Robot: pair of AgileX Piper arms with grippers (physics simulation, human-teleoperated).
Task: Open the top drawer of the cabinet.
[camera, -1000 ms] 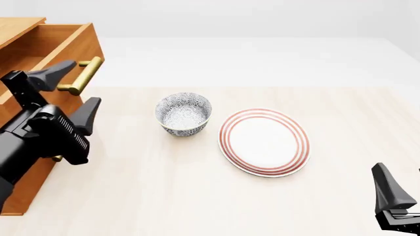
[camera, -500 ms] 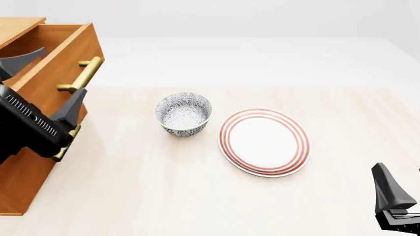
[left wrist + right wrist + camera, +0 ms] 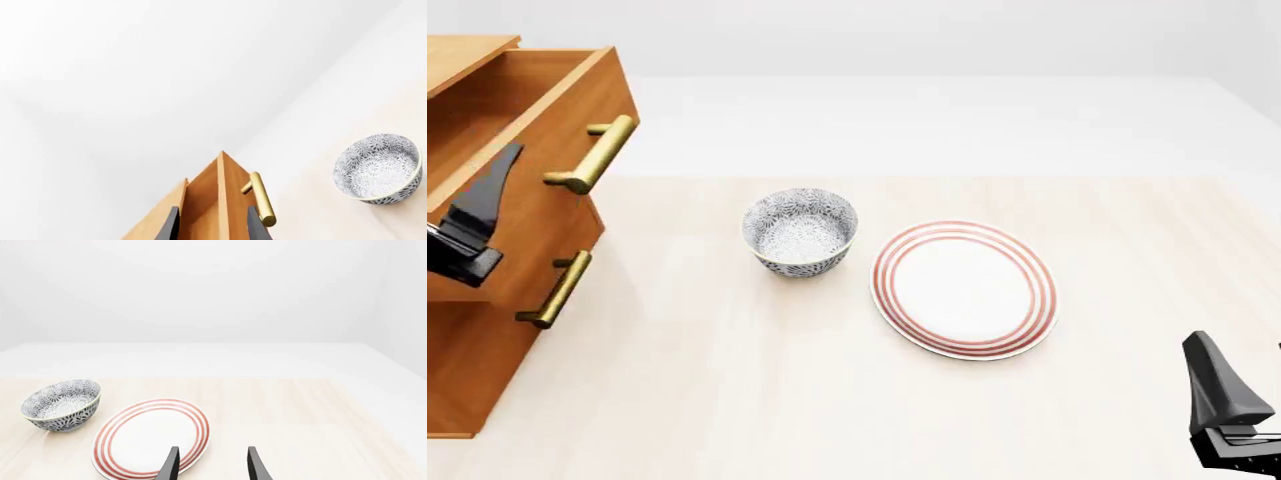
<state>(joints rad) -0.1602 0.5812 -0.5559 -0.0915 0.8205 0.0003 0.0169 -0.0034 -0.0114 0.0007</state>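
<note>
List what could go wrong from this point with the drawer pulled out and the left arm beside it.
1. The top drawer stands pulled out, and the left hand straddles its front panel; a careless sideways move might knock the panel or the brass handle.
2. The open drawer overhangs the table toward the patterned bowl; pulling further might bring the handle close to it.

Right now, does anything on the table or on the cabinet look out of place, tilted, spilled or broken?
Nothing stands out. The top drawer of the cabinet is pulled out, as the task wants, and sits straight. The bowl stands upright, and the plate lies flat beside it, apart. Nothing is spilled or visibly damaged.
</note>
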